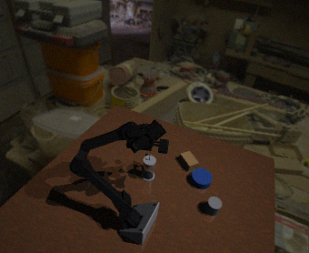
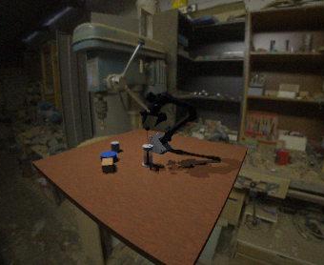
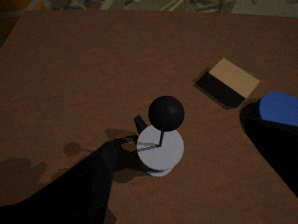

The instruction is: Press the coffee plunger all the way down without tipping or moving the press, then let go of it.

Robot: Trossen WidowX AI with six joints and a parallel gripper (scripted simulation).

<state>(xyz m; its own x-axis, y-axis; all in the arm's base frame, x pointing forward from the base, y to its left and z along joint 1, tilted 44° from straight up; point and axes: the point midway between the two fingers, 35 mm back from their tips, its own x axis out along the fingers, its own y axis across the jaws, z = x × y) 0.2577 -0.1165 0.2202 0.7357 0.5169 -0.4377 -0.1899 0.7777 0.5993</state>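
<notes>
The coffee press [image 1: 148, 169] [image 2: 148, 156] stands upright on the table, with a pale round lid [image 3: 162, 152] and a small dark handle at its side. Its plunger is up: the black ball knob [image 2: 147, 128] [image 3: 166, 113] stands on a thin rod well above the lid. In the top view the arm hides the knob. My gripper [image 1: 149, 147] [image 2: 153, 122] [image 3: 178, 136] is open and empty, pointing down above the press. In the wrist view the knob shows between the wide-spread fingers, with neither finger seen touching it.
A wooden block [image 1: 189, 159] [image 2: 108, 162] [image 3: 235, 77] lies beside the press. A blue disc [image 1: 202, 177] [image 2: 109, 155] [image 3: 280, 107] lies near the block, partly behind a finger in the wrist view. A grey cylinder [image 1: 214, 205] [image 2: 114, 147] stands beyond the disc.
</notes>
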